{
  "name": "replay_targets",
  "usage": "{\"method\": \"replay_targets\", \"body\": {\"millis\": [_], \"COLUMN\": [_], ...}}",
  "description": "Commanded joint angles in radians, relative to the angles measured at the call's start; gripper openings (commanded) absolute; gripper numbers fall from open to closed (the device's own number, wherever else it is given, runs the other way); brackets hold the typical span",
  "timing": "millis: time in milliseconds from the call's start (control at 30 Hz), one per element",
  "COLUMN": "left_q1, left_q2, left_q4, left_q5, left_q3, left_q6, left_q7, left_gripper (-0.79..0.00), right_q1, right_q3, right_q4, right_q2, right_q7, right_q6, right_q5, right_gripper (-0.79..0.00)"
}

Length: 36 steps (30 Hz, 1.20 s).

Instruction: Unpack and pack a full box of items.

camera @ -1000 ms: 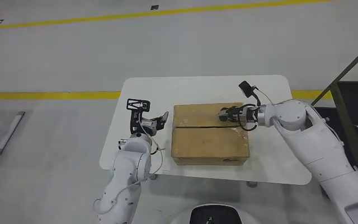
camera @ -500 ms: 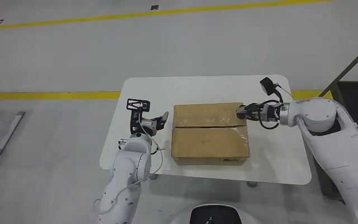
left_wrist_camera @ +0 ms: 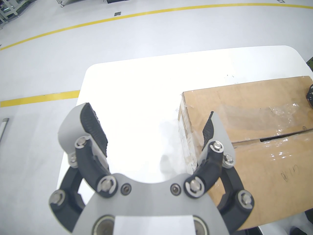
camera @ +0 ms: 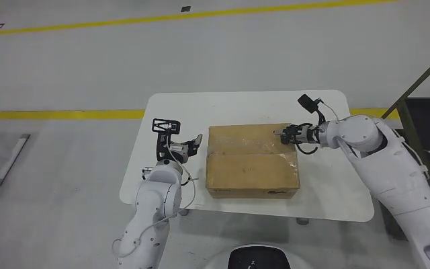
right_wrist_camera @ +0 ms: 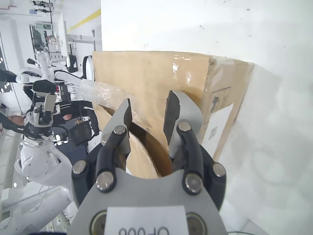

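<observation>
Brown cardboard box (camera: pixel 252 160) flat at the centre of the white table (camera: pixel 181 107), long axis running 9 to 3 o'clock; top flaps folded down, meeting in a seam along that axis; seam parted into a narrow dark gap toward the 3 o'clock end; crinkled clear tape (right_wrist_camera: pixel 97 91) lifting loose off the top there; white label (right_wrist_camera: pixel 220 121) on the 3 o'clock end face; pen marks on the 6 o'clock flap.

White table (camera: pixel 175 111); cardboard box (camera: pixel 252 168) resting flat mid-table.
</observation>
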State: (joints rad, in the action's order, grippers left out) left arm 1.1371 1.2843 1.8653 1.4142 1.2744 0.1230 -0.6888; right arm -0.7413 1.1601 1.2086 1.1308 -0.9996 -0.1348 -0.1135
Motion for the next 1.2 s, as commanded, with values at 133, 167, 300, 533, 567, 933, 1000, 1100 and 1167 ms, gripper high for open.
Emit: {"method": "replay_targets", "body": {"millis": [133, 167, 300, 533, 567, 933, 1000, 1100, 1167], "left_q1": [0.000, 0.000, 0.000, 0.000, 0.000, 0.000, 0.000, 0.000, 0.000], "left_q2": [0.000, 0.000, 0.000, 0.000, 0.000, 0.000, 0.000, 0.000, 0.000], "left_q4": [0.000, 0.000, 0.000, 0.000, 0.000, 0.000, 0.000, 0.000, 0.000], "left_q5": [0.000, 0.000, 0.000, 0.000, 0.000, 0.000, 0.000, 0.000, 0.000], "left_q3": [0.000, 0.000, 0.000, 0.000, 0.000, 0.000, 0.000, 0.000, 0.000], "left_q6": [0.000, 0.000, 0.000, 0.000, 0.000, 0.000, 0.000, 0.000, 0.000], "left_q7": [0.000, 0.000, 0.000, 0.000, 0.000, 0.000, 0.000, 0.000, 0.000], "left_gripper": [0.000, 0.000, 0.000, 0.000, 0.000, 0.000, 0.000, 0.000, 0.000], "right_q1": [0.070, 0.079, 0.099, 0.115, 0.118, 0.133, 0.136, 0.137, 0.135], "right_q3": [-0.104, -0.117, -0.166, -0.210, -0.213, -0.190, -0.178, -0.156, -0.131], "right_q4": [-0.085, -0.093, -0.121, -0.152, -0.156, -0.190, -0.188, -0.169, -0.142], "right_q2": [0.027, 0.031, 0.045, 0.063, 0.065, 0.075, 0.074, 0.068, 0.060], "right_q7": [0.004, 0.003, -0.027, -0.051, -0.048, 0.011, 0.006, -0.019, -0.039], "right_q6": [0.055, 0.073, 0.156, 0.230, 0.234, 0.258, 0.262, 0.257, 0.245], "right_q5": [-0.023, -0.024, -0.021, 0.018, 0.017, 0.100, 0.116, 0.139, 0.149], "right_gripper": [-0.403, -0.403, -0.400, -0.499, -0.557, -0.785, -0.785, -0.785, -0.785]}}
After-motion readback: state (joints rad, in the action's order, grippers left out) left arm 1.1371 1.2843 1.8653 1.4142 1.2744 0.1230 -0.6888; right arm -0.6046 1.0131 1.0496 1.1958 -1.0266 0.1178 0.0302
